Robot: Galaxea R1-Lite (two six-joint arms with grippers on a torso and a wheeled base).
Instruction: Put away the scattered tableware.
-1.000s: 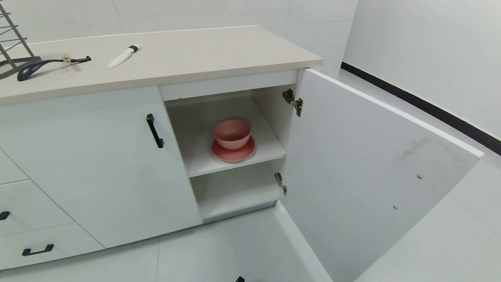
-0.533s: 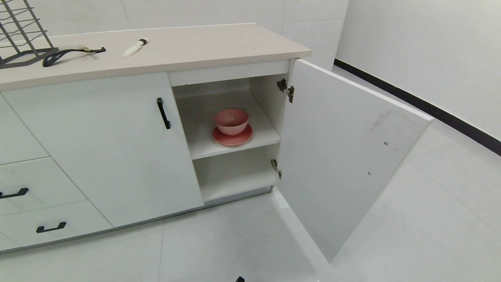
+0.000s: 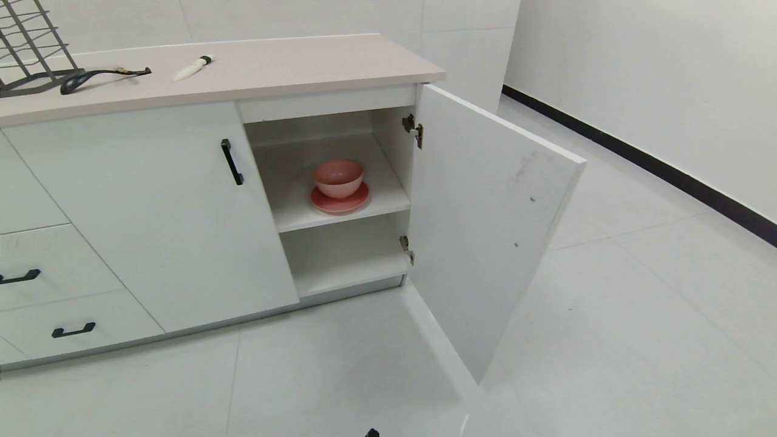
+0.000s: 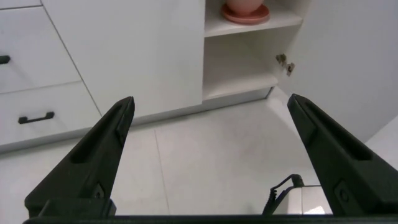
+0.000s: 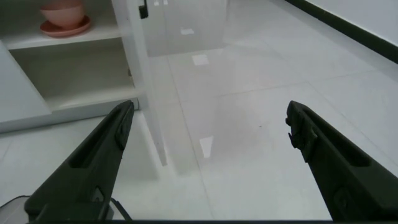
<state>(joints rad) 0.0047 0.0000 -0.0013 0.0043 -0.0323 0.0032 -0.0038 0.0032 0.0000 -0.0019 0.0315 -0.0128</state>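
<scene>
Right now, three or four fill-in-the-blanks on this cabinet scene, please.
The round pink bowl sits on a pink ____. Both rest on the cabinet's ____ shelf. The white cabinet door beside them stands ____. The black ladle lies on the beige ____.
Missing: plate; upper; open; countertop.

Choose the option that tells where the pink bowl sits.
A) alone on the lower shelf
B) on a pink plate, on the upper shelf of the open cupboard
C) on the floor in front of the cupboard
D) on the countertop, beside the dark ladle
B: the pink bowl stands on the pink plate, which rests on the upper shelf of the cupboard, behind the open door.
</scene>
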